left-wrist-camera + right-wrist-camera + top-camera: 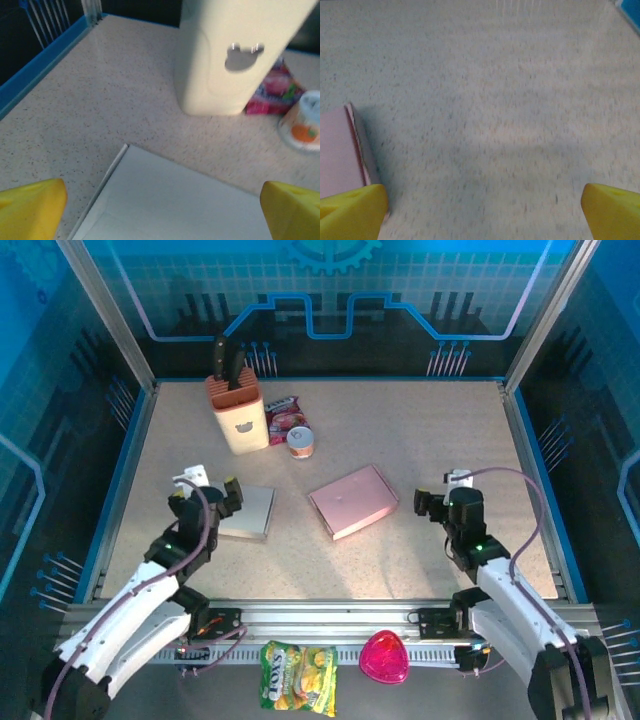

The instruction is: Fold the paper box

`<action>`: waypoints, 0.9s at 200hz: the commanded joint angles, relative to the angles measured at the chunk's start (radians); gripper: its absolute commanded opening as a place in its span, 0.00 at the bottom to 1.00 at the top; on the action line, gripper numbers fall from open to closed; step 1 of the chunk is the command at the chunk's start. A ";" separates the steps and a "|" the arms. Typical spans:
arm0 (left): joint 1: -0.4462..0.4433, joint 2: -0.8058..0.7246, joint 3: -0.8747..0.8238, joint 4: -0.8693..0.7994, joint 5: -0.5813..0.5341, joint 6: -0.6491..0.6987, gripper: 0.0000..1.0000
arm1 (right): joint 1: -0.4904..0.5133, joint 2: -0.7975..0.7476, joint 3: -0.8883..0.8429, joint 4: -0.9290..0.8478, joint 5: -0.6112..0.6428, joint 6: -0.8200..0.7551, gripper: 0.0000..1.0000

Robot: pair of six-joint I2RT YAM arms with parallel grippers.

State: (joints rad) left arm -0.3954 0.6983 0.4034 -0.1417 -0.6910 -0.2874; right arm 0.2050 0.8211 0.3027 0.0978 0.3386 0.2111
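Seen from above, with twelve o'clock at the far wall, the pink paper box (352, 500) lay closed and flat near the middle of the speckled table (420, 420), turned slightly askew. The white flat box (247, 512) lay at its nine o'clock, apart from it; whether this was a lid or an unfolded blank was hard to tell.

The left gripper (210, 498) hung over the near left part of the white flat box with its jaws spread wide and nothing between them. In the left wrist view its yellow fingers (30, 207) stood either side of the white surface. The right gripper (432, 502) was at the pink box's three o'clock, just beside it. It was also spread wide and empty, over bare tabletop.

At eleven o'clock stood a cream knife block (235, 410), with a red snack packet (283, 418) and a small tub (300, 442) just beside it. At six o'clock, off the table, lay a chip bag (298, 676) and a pink heart-shaped item (385, 658).
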 commanded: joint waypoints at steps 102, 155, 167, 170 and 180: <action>0.315 0.860 -0.234 1.489 0.372 0.300 0.99 | -0.113 0.543 -0.076 0.941 -0.100 -0.184 1.00; 0.392 0.881 -0.195 1.429 0.444 0.223 0.99 | -0.193 0.741 -0.102 1.188 -0.163 -0.114 1.00; 0.406 0.852 -0.148 1.297 0.452 0.205 0.99 | -0.190 0.723 -0.094 1.145 -0.156 -0.113 1.00; 0.407 0.851 -0.137 1.273 0.465 0.209 0.99 | -0.188 0.721 -0.088 1.132 -0.153 -0.114 1.00; 0.406 0.860 -0.099 1.224 0.509 0.229 0.99 | -0.171 0.723 -0.058 1.087 -0.130 -0.129 1.00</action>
State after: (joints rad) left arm -0.0032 1.5841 0.2161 1.1946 -0.2775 -0.0357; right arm 0.0193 1.5555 0.2001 1.1538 0.1959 0.0891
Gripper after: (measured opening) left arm 0.992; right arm 0.996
